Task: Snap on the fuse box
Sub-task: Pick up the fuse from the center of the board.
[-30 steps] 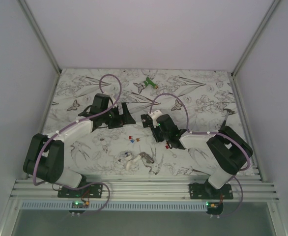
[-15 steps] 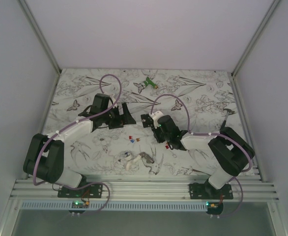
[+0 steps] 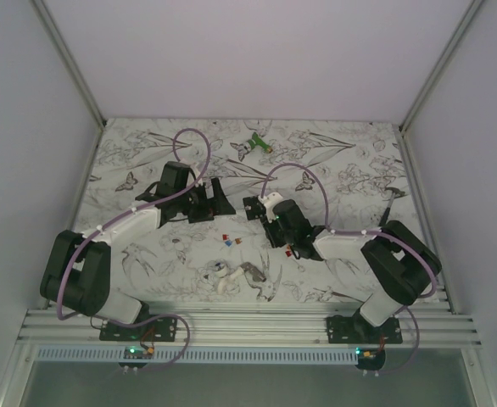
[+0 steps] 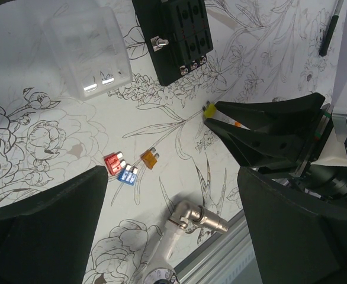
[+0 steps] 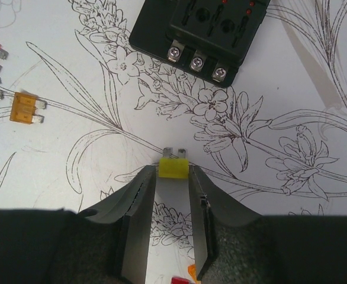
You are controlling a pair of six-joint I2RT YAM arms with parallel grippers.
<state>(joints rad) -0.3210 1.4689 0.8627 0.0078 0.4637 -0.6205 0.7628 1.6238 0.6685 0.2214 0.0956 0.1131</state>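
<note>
Right arm elbow drifted slightly right over last second; right gripper [image 5: 173, 177] barely moved.
Right gripper nearly closed, pinching yellow fuse [image 5: 173, 168] at tips.
Fuse box [image 5: 197, 32] mid-table, just beyond fuse, not touching.
Judgement: fuse loading under way; clear cover [image 4: 90, 50] lies left of box, not snapped on.
Left gripper [image 4: 173, 186] wide open, empty.
Box far edge cropped in wrist views; slot occupancy unreadable.

The black fuse box [image 4: 179, 38] lies flat, slotted face up. Just left of it sits a clear plastic cover [image 4: 90, 50]. Just below it the right gripper [image 4: 212, 116] pinches a yellow fuse [image 4: 208, 110]. Farther below lie a red fuse [image 4: 111, 163], a blue fuse [image 4: 127, 176] and an orange fuse [image 4: 150, 158].
</note>
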